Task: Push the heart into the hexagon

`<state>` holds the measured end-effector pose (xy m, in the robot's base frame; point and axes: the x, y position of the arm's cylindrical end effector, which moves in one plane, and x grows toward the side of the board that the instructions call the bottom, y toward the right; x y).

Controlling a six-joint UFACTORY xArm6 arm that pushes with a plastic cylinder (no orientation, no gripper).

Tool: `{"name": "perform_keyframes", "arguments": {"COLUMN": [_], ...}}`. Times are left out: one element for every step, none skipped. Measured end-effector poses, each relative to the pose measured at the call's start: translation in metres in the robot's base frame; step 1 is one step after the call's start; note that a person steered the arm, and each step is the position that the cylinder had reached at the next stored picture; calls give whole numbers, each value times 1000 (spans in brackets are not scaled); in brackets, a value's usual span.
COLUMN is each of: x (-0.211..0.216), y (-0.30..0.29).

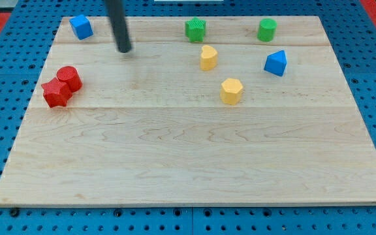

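A yellow heart [207,57] lies on the wooden board at upper centre. A yellow hexagon [231,91] lies a short way below and to its right, apart from it. My tip [124,49] rests on the board at the upper left, well to the left of the heart, with open board between them. The dark rod rises from it out of the view's top.
A blue cube [81,27] sits at the top left. A red cylinder [68,78] touches a red star [56,94] at the left. A green star [196,29] and green cylinder [267,29] sit at the top. A blue triangle [275,62] lies at the right.
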<state>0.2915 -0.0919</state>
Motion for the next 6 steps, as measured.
{"name": "perform_keyframes", "arguments": {"x": [0,9,49,73,74,85], "y": [75,123,140,174,167,110]}}
